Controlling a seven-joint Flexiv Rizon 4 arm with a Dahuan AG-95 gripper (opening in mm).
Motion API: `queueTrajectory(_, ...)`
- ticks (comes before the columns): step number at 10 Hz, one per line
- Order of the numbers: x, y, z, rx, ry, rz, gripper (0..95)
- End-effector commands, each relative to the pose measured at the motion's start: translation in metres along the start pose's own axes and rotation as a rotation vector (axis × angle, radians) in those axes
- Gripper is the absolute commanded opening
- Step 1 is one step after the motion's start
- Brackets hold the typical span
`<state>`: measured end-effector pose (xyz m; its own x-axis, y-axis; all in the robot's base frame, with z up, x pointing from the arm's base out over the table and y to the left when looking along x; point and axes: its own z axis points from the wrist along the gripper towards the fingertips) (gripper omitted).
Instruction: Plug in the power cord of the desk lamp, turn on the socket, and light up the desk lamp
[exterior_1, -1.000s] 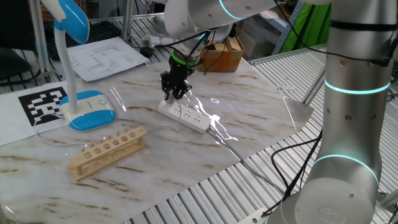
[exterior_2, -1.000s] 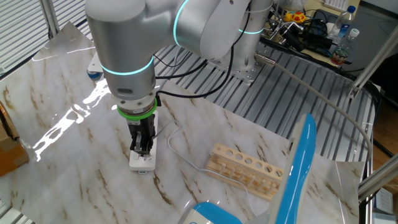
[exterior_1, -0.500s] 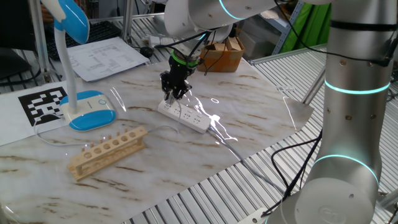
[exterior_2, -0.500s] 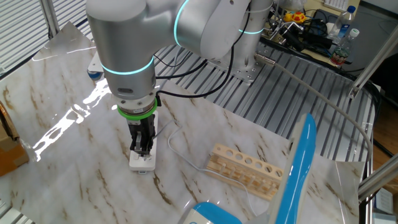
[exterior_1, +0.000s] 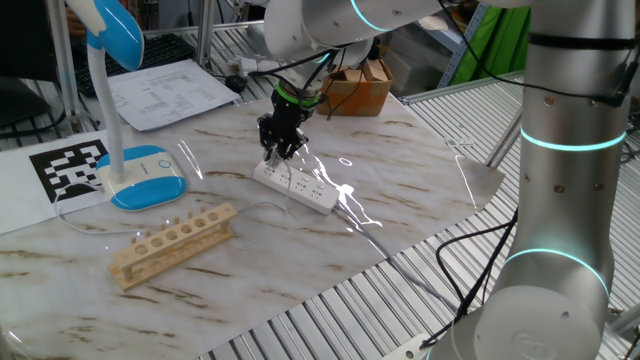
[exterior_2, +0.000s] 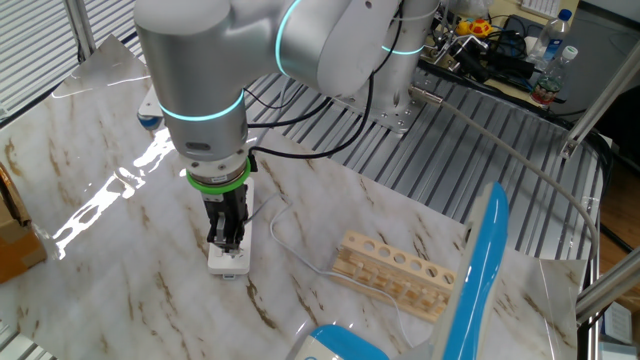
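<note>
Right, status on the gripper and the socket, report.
Gripper pointing straight down at the near end of the socket, grip unclear. Desk lamp unlit. Wooden rack lies clear of the socket.

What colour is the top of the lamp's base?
Blue, on a white rim: the desk lamp base shows best in one fixed view.

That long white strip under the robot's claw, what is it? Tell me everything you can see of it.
It is the socket, a long flat white power strip that looks like plastic, with a row of outlets along its top. It lies flat on the marble-patterned table, set at a slant. The gripper points straight down at its end nearest the desk lamp; whether the fingers touch it cannot be told. The thin power cord runs up to that end.
</note>
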<state>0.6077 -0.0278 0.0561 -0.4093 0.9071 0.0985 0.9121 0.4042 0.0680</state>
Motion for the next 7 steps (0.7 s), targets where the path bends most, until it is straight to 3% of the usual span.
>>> queueTrajectory(1, 0.0, 0.0, 0.001, -0.005, -0.002, -0.003, 0.0)
queueTrajectory(4, 0.001, -0.002, 0.017, -0.035, -0.012, -0.012, 0.0)
queueTrajectory(7, 0.001, -0.002, 0.017, -0.038, 0.004, -0.003, 0.0)
